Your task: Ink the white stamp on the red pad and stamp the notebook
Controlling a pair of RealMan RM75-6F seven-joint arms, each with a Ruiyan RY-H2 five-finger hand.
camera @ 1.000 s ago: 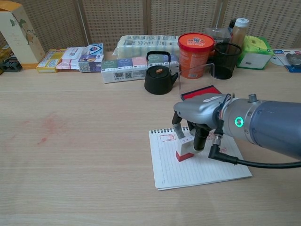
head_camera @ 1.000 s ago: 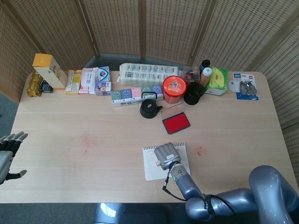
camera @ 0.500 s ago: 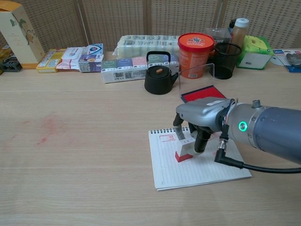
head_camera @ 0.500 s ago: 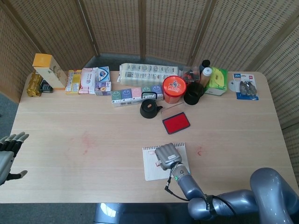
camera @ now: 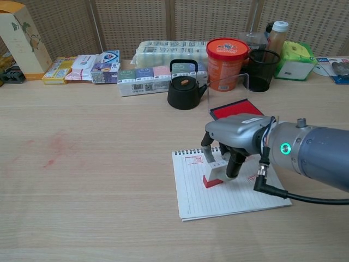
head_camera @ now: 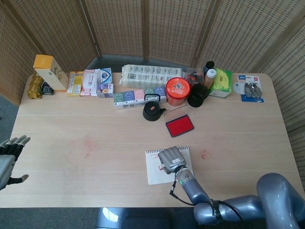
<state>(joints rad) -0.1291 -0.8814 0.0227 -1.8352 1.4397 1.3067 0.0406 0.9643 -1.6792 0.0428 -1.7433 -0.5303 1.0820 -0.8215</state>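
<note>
The white stamp with a red base stands slightly tilted on the spiral notebook, near the page's upper middle. My right hand arches over it, its fingers holding the stamp from both sides. A red print shows on the page's top left corner. The red ink pad lies open just behind the notebook. In the head view, the right hand covers the stamp on the notebook, with the red pad beyond. My left hand hangs off the table's left edge, fingers apart and holding nothing.
A black kettle, an orange tub and a black mesh cup stand behind the pad. Boxes and packets line the back edge. Red smudges mark the wood at the left. A black cable trails from my right wrist.
My right forearm and hand have shifted slightly to the right. The stamp stays in the same spot on the page, and the left hand has not moved.
</note>
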